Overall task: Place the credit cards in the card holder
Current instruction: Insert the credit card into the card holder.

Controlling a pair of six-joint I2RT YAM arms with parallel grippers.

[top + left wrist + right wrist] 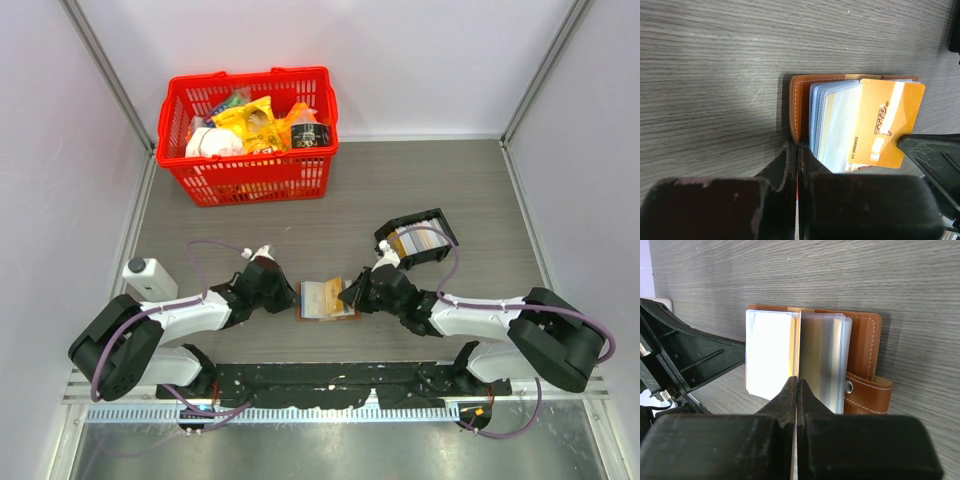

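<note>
On the grey wood-grain table [420,190], the brown stitched-leather wallet [327,299] lay open between the two arms. The left gripper [797,150] was closed on the wallet's leather edge. The right gripper [796,385] pinched a thin orange plastic card [887,125] standing among glossy clear sleeves [769,352].

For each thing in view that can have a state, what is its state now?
card holder: open on the table, left cover pinched.
orange card: held on edge over the sleeves.
left gripper: shut on the cover.
right gripper: shut on the card.
black tray: holds cards.
red basket: full.
</note>
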